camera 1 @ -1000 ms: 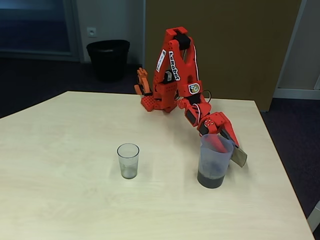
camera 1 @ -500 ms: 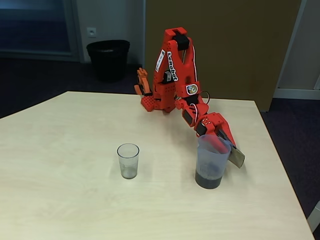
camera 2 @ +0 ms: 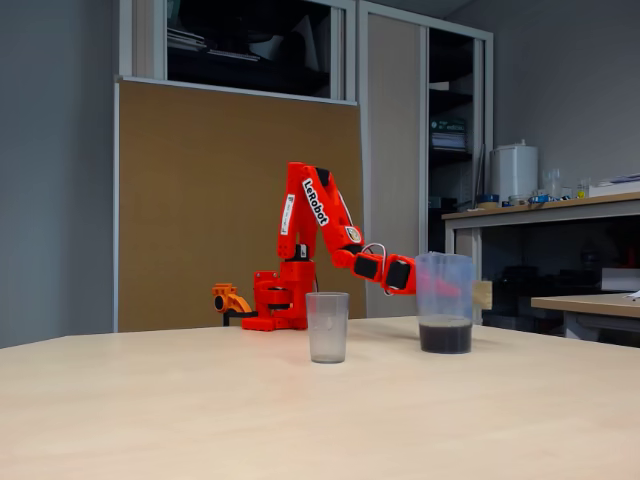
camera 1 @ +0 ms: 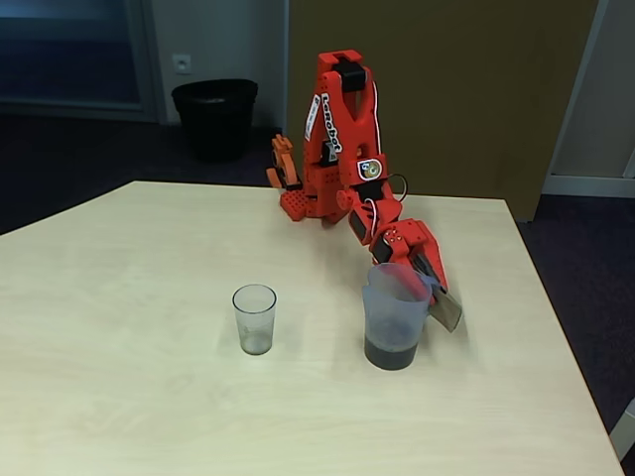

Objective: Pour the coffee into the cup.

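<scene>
The cup (camera 1: 255, 318) is a small clear tumbler standing upright near the table's middle, also seen as the cup (camera 2: 327, 327). To its right in both fixed views stands a taller translucent bluish-grey jug (camera 1: 395, 315) with the coffee (camera 1: 390, 353) as a dark layer at its bottom; the jug (camera 2: 444, 301) and coffee (camera 2: 445, 336) are upright. My red gripper (camera 1: 435, 295) is shut on the jug's handle (camera 1: 444, 309) on the jug's right side. I cannot tell whether the jug rests on the table or hangs just above it.
The arm's red base (camera 1: 308, 203) stands at the far edge of the light wooden table (camera 1: 119, 377). A black bin (camera 1: 213, 117) is on the floor behind. The table's right edge (camera 1: 566, 367) runs well to the right of the jug.
The gripper has carried the jug to the left, toward the cup, keeping it upright. The cup has not moved.
</scene>
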